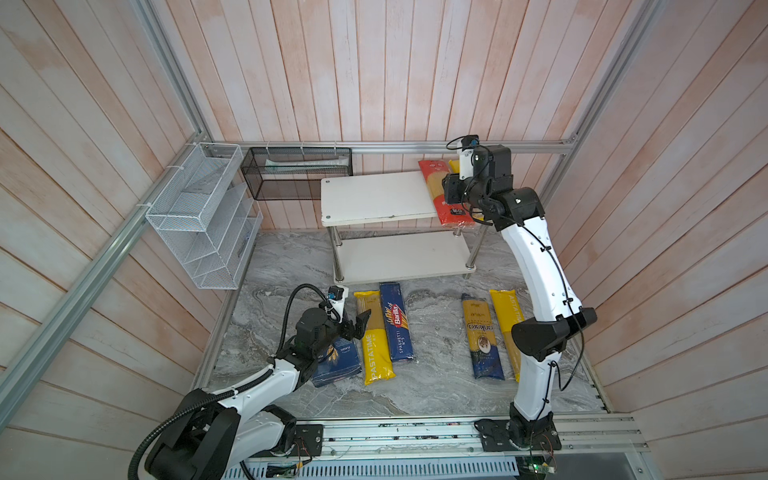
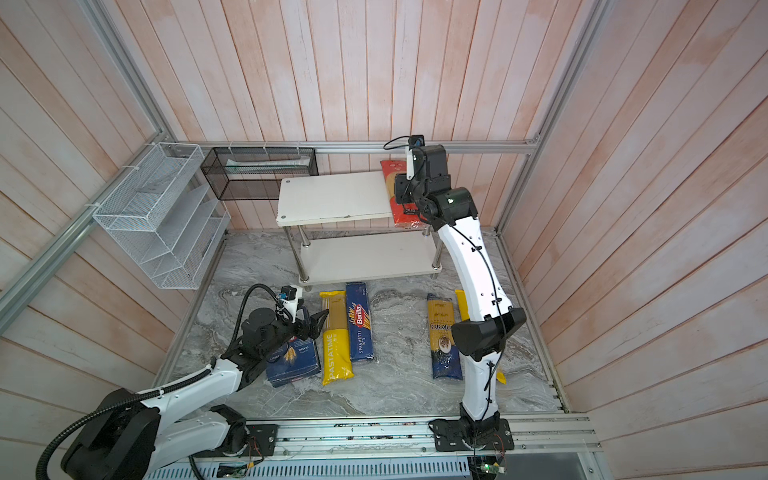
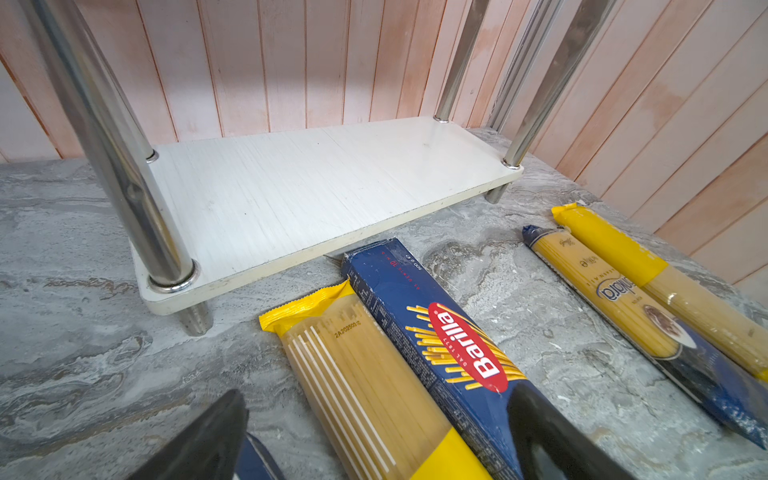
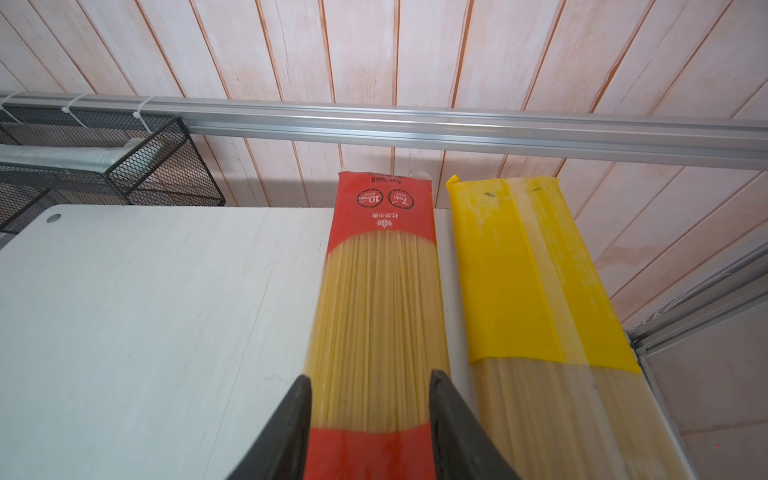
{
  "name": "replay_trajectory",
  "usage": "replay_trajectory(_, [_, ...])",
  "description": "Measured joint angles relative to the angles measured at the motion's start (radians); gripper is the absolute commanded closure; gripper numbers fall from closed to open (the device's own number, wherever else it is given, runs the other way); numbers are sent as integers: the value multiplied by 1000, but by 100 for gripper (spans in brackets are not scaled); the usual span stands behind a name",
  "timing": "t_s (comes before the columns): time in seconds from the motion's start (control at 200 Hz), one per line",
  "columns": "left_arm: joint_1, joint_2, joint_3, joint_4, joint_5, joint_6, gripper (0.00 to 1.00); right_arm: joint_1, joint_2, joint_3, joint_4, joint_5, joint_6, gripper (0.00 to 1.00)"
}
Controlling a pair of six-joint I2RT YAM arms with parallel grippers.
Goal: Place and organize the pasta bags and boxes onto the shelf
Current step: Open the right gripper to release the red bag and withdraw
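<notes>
On the shelf's (image 1: 374,199) top board lie a red bag (image 4: 376,299) and, beside it at the board's right end, a yellow bag (image 4: 519,282). My right gripper (image 4: 370,376) is open, one finger on each side of the red bag, which rests flat on the board. My left gripper (image 3: 380,440) hangs open and empty low over the table. Below it are the wide box (image 1: 338,361), a PASTATIME bag (image 1: 374,345) and the Spaghetti box (image 1: 397,324). Further right lie a gold-and-blue bag (image 1: 482,336) and another yellow bag (image 1: 507,316), partly hidden by the right arm.
A white wire organizer (image 1: 203,216) hangs on the left wall. A black mesh basket (image 1: 297,172) hangs on the back rail, close to the shelf's left end. The lower board (image 3: 332,187) is bare. Chrome posts (image 3: 124,166) stand at the shelf's corners.
</notes>
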Motion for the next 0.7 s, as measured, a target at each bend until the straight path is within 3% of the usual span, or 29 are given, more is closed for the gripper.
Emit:
replay_trajectory(0.15, [0, 0, 0, 0, 0, 0, 1, 31, -141, -129, 8, 1, 0, 53])
replay_trajectory(0.425, [0, -11, -1, 0, 1, -1, 1, 209, -454, -493, 74, 12, 7, 52])
replay_trajectory(0.7, [0, -16, -3, 1, 1, -8, 0, 240, -698, -888, 156, 27, 111, 52])
